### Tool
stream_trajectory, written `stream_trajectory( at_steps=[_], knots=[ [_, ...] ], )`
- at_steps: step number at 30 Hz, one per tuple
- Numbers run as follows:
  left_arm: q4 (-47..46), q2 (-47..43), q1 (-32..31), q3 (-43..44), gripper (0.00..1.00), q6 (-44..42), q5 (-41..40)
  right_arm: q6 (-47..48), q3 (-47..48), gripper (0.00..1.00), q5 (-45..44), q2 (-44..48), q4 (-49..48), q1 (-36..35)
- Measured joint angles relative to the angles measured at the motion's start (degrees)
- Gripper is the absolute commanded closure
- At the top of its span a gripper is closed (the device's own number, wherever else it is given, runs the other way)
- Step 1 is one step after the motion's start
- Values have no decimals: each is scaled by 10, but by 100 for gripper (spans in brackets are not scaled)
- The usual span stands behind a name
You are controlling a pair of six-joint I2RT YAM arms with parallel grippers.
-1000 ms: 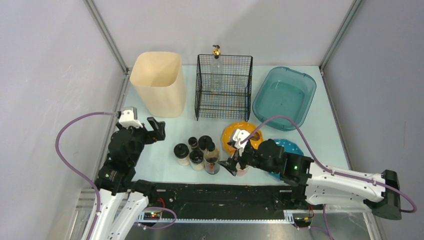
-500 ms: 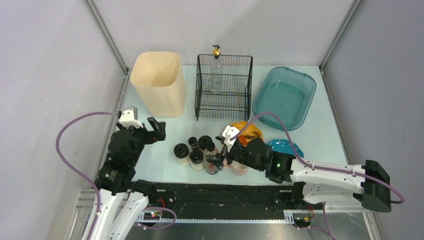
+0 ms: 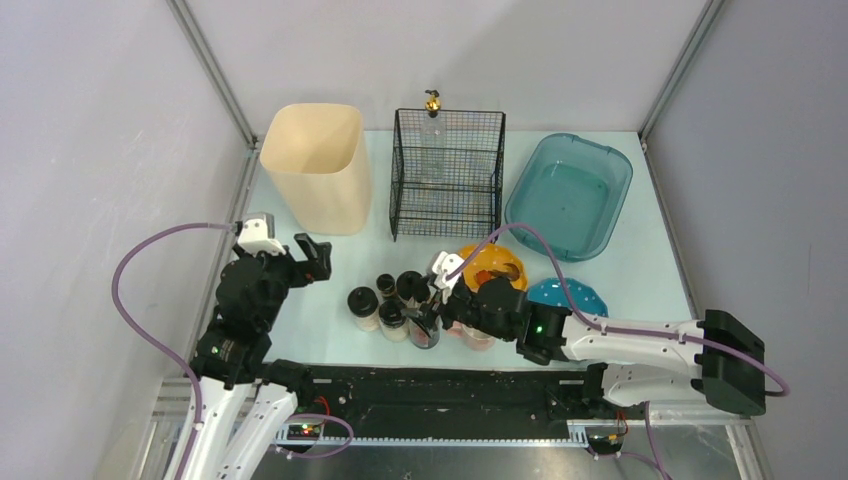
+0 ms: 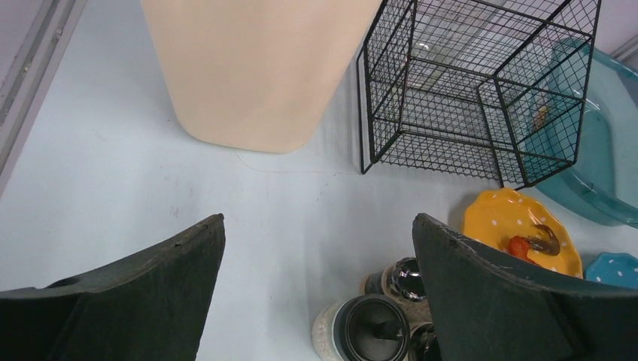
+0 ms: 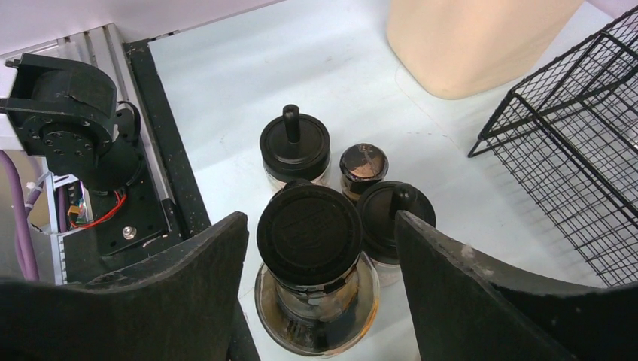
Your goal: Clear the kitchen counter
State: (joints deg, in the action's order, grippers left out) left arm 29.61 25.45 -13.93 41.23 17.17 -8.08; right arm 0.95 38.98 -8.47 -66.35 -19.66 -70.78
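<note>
Top view: the pale mint-blue flat desk (image 3: 630, 265) carries a cream plastic bin (image 3: 318, 165), a black wire basket (image 3: 447, 175), a translucent teal tub (image 3: 568, 195), an orange dotted plate (image 3: 495, 262), a blue dotted plate (image 3: 575, 295) and a cluster of black-lidded jars (image 3: 395, 300). Within the last second the right gripper (image 3: 427, 318) has travelled left from above the plates to the cluster's near-right jar. The left gripper (image 3: 312, 258) has not moved. Left wrist view: its fingers (image 4: 481, 301) stand apart and empty above bare desk. Right wrist view: the right fingers (image 5: 451, 301) stand apart, one on either side of the clear glass jar with a black lid (image 5: 310, 233), with no visible contact. Judgement: a grasp of this jar is being set up. The visible items all remain on the desk, so clearing appears to be at an early stage.
</note>
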Motion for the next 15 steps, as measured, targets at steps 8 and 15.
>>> stream_trajectory(
  at_steps=[8,15],
  knots=[
    [-2,2,6,0,2,0,10,-15,-2,43,4,-9,-7,7],
    [-7,6,9,0,2,2,13,-26,-7,67,11,-9,-13,14]
  ],
)
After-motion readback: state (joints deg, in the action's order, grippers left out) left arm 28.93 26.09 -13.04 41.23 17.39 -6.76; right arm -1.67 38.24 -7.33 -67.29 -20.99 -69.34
